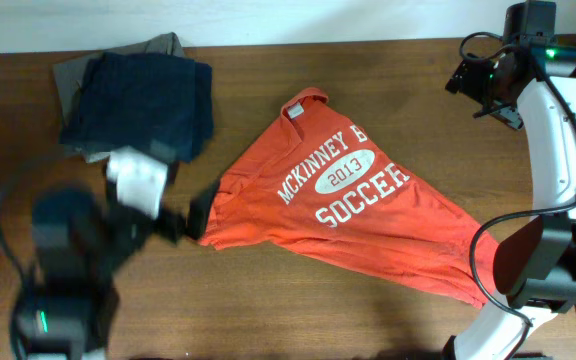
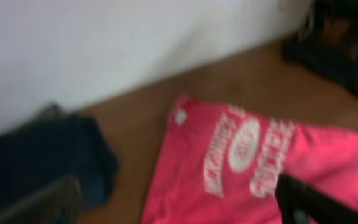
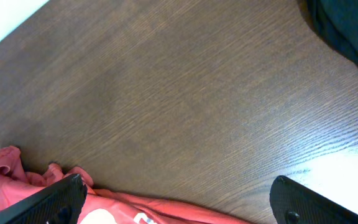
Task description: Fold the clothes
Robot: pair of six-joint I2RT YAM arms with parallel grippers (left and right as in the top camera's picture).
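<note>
- T-shirt, red-orange, lies rumpled at mid-table, with its long axis running from the collar at upper centre to the hem at lower right.
- Left gripper, lower left, jaws spread wide and empty, is high above the shirt's left edge. Judged the nearer arm.
- Right gripper, upper right, jaws wide, holds nothing and is well apart from the lettering.
- Navy pile, upper left, lies apart.

left arm is smearing into motion blur overhead, outline not resolving. left wrist view is blurring all over, shirt lettering barely reading. overhead, right arm is covering the shirt's lower right corner, a fold is hiding the end of the top text line. navy garment is burying most of a grey garment. right wrist frame is cropping the shirt at the bottom edge
</note>
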